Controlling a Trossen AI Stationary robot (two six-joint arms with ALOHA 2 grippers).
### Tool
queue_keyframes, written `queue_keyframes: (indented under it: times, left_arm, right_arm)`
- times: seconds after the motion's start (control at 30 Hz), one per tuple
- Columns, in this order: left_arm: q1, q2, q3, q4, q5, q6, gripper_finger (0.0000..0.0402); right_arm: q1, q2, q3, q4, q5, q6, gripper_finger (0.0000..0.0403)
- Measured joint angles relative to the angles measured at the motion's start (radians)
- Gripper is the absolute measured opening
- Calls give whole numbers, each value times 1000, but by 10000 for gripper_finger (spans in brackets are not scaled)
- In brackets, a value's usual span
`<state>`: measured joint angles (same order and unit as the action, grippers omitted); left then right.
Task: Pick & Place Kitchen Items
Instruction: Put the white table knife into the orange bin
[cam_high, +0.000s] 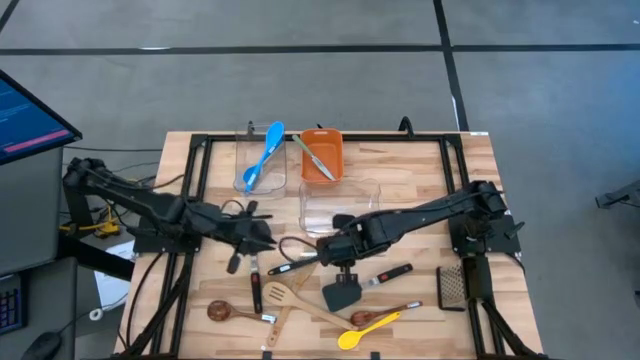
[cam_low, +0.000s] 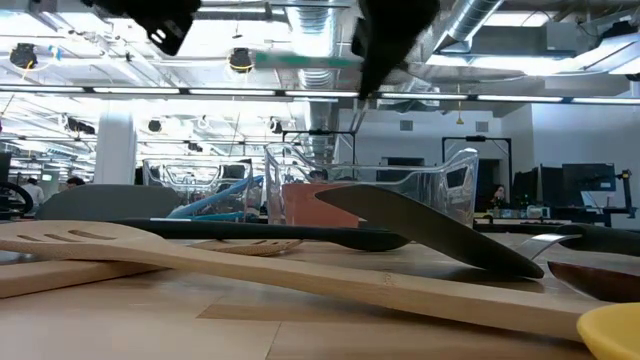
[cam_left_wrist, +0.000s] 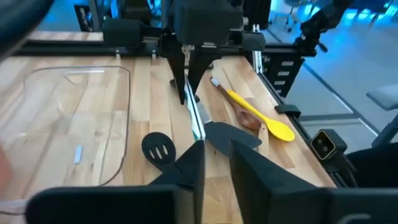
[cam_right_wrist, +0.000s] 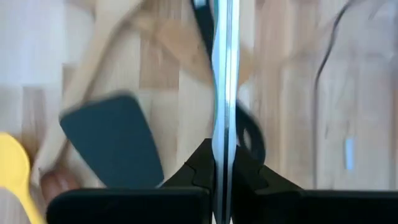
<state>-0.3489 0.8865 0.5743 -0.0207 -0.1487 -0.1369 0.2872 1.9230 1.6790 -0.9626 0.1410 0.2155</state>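
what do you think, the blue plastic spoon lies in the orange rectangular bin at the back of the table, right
Not quite. The blue plastic spoon lies in the clear plastic tub beside the orange rectangular bin, at the back of the table. The high view shows it.

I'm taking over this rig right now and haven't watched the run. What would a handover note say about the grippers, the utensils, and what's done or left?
Right gripper: shut on a thin metal-handled utensil, held up above mid-table.
Left gripper: facing that utensil's free end, as if for a handover.
Done: blue utensil lies in the clear tub; one utensil lies in the orange bin.
Left: wooden slotted spatula, black turner, yellow spoon, wooden spoon and a few more lie on the table's front.
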Motion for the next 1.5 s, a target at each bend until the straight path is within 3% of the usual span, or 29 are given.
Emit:
queue_keyframes:
  times: [0.13, 0.33, 0.57, 0.8, 1.03, 1.5]
  left_arm:
    - [0, -119, -74, 4, 0, 0, 7]
    - [0, -277, -171, -2, 0, 2, 3]
    - [1, -380, -216, -5, -2, 34, 1]
    - [1, -395, -245, -2, -3, 36, 1]
    - [1, -393, -259, -4, -68, 26, 1]
    - [1, -394, -259, 1, -80, 25, 2]
  right_arm:
    - [-44, -27, 0, 49, 2, -58, 12]
    - [-152, -47, 2, 136, -17, -145, 12]
    - [-303, -47, 13, 240, -39, -200, 12]
    - [-414, -47, 12, 406, -40, -254, 12]
    - [-494, -47, 12, 594, -69, -275, 12]
    - [-642, 25, 12, 845, -113, -102, 12]
